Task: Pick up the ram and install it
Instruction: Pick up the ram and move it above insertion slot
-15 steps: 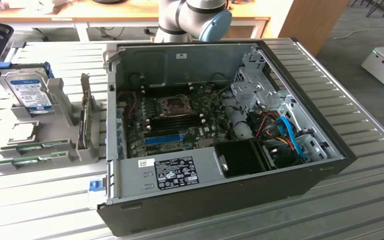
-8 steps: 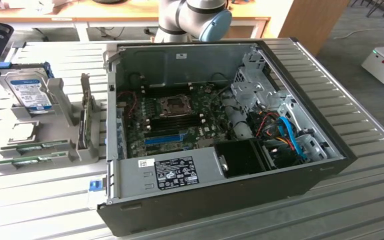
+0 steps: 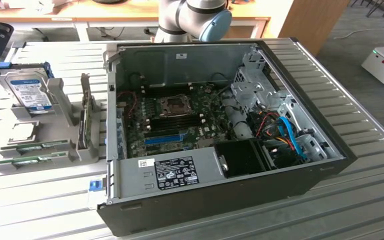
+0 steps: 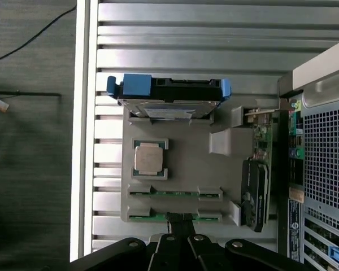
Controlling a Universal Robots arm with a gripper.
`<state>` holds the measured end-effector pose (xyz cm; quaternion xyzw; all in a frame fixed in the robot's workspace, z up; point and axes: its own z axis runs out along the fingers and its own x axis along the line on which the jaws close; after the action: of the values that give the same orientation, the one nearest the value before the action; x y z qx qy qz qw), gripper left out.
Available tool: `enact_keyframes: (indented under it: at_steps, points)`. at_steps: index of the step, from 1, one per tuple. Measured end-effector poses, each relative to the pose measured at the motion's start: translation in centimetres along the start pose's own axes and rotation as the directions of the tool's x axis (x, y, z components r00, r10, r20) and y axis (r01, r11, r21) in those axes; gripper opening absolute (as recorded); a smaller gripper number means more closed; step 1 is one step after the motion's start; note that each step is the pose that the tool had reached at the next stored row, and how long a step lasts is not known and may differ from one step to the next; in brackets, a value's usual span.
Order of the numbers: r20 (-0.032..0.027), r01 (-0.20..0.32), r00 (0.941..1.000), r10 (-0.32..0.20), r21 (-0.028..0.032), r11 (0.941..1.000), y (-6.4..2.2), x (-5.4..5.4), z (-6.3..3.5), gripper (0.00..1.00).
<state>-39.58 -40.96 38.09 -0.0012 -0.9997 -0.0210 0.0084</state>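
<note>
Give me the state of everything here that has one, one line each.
Gripper: shut, holding nothing.
Ram stick: on edge in the grey holder.
Second ram stick: on edge in the holder, beside the first.
Hard drive: standing upright in the holder.
Processor: lying flat in its recess.
Expansion card: standing on edge in the holder.
Computer case: on its side, open on top.
</note>
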Motion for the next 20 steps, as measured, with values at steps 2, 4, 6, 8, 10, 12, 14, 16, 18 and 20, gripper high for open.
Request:
enact_keyframes:
  at_steps: [2,4,6,8,10,12,14,16,18,20]
  points:
    - [-0.0003,0.008,1.0,-0.008,0.0001,1.0,0.0,0.0,0.0,0.11]
    - [-0.0007,0.015,0.9999,-0.015,0.0003,0.9999,0.0,0.0,0.0,0.11]
    - [-0.0009,0.021,0.9998,-0.021,0.0004,0.9998,0.0,0.0,0.0,0.11]
    - [-0.0011,0.026,0.9997,-0.026,0.0004,0.9997,0.0,0.0,0.01,0.11]
    - [-0.0014,0.03,0.9995,-0.03,0.0005,0.9995,0.0,0.0,0.0,0.11]
    - [-0.0015,0.035,0.9994,-0.035,0.0006,0.9994,0.0,0.0,0.01,0.11]
    - [-0.0017,0.04,0.9992,-0.04,0.0007,0.9992,0.0,0.0,0.01,0.11]
    - [-0.002,0.047,0.9989,-0.047,0.0007,0.9989,0.0,0.0,0.01,0.11]
    - [-0.0023,0.053,0.9986,-0.053,0.0009,0.9986,0.0,0.0,0.01,0.11]
    - [-0.0025,0.059,0.9983,-0.059,0.0009,0.9983,0.0,0.0,0.02,0.11]
